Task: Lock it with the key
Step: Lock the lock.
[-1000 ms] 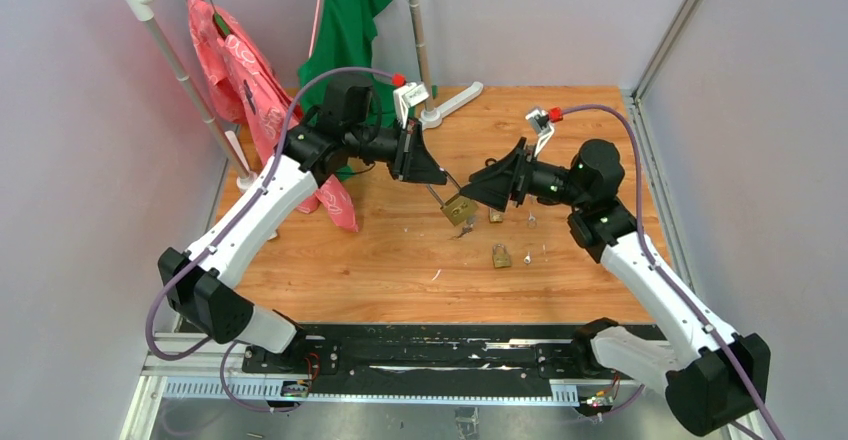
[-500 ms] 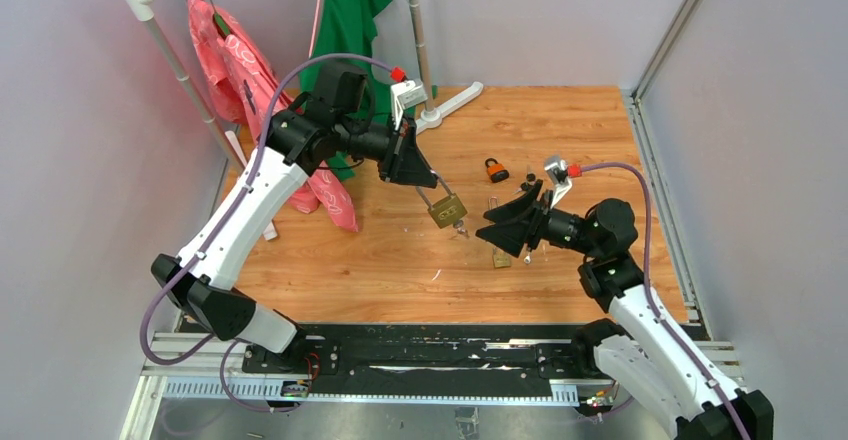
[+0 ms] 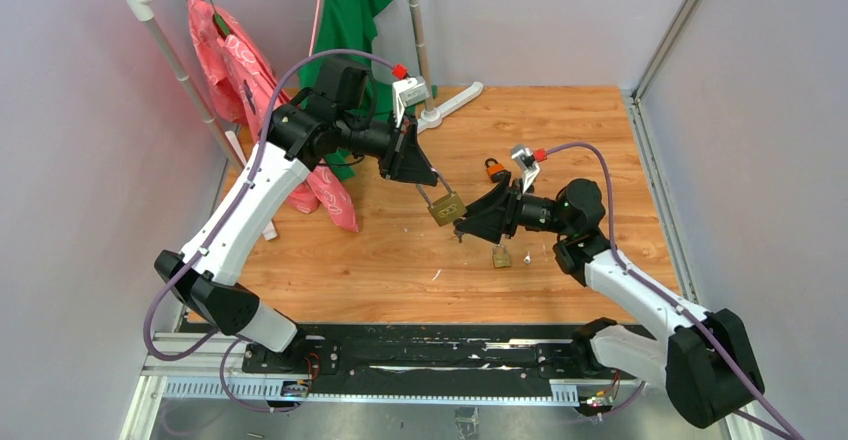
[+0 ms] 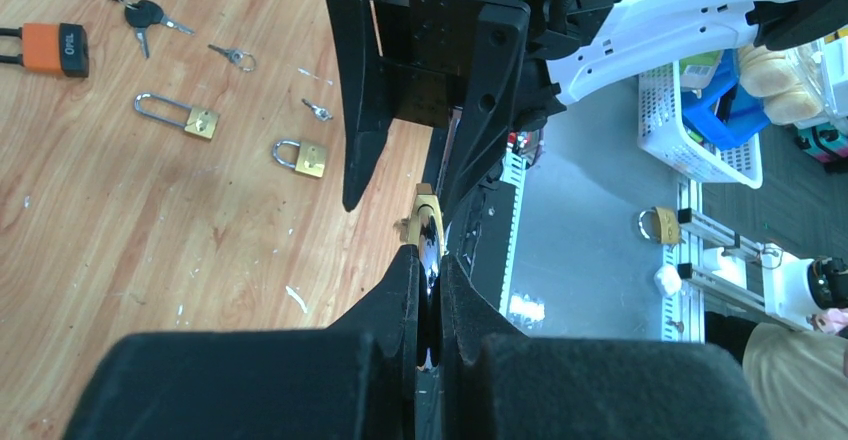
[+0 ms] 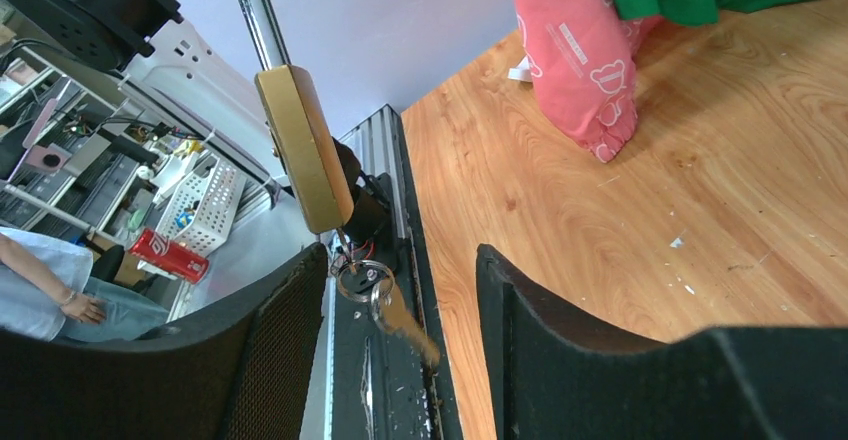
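Pink garment (image 3: 228, 70) and green garment (image 3: 347, 20) on rack (image 3: 160, 32), wooden tabletop (image 3: 570, 130)

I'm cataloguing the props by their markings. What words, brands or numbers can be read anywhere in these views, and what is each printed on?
Orange padlock: white lettering on its body, too blurred to read for certain.
Pink garment: a small line of print and bear outlines, print too small to read.
Red can off the table: white logo, not legible.
Brass padlock held by the left gripper: no marking visible.
Nothing else legible.
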{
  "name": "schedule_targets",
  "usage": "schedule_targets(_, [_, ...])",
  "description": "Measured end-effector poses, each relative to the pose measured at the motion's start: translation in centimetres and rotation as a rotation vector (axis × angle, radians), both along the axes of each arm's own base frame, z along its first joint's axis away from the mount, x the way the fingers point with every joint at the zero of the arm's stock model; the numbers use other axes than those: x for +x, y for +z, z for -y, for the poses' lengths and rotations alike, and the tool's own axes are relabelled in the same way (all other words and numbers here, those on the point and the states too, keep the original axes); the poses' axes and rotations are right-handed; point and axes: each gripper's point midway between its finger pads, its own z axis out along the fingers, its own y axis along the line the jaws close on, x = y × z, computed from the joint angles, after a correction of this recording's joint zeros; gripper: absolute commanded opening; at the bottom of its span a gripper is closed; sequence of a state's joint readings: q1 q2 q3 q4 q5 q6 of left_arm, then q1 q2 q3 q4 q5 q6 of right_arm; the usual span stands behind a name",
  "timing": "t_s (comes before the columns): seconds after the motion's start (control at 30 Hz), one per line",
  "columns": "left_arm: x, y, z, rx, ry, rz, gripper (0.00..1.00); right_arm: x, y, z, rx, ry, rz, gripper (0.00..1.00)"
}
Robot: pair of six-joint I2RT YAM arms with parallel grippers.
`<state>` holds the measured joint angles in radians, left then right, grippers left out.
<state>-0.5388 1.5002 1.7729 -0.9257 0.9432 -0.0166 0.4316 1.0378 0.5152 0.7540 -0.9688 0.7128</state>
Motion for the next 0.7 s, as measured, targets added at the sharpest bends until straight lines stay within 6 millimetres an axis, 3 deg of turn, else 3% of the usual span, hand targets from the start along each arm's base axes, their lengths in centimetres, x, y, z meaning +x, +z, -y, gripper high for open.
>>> schedule_targets(0.13, [0.0, 0.0, 0.0, 0.001, 0.0, -0.002, 0.0, -0.4, 0.3, -0.3, 0.01, 0.038, 0.01, 0.37])
schedule_targets(0.4, [0.0, 0.4, 0.1, -0.007, -0.007, 0.001, 0.0, -0.7, 1.4, -0.8, 0.031, 0.096, 0.039, 0.24])
schedule_targets(0.57, [0.2, 0.2, 0.2, -0.004, -0.007, -0.003, 0.0, -1.0, 1.4, -1.2, 0.033, 0.149, 0.022, 0.02])
schedule_targets(0.7, [0.3, 0.0, 0.0, 0.006, 0.004, -0.011, 0.0, -1.3, 1.4, -1.4, 0.032, 0.188, 0.017, 0.0])
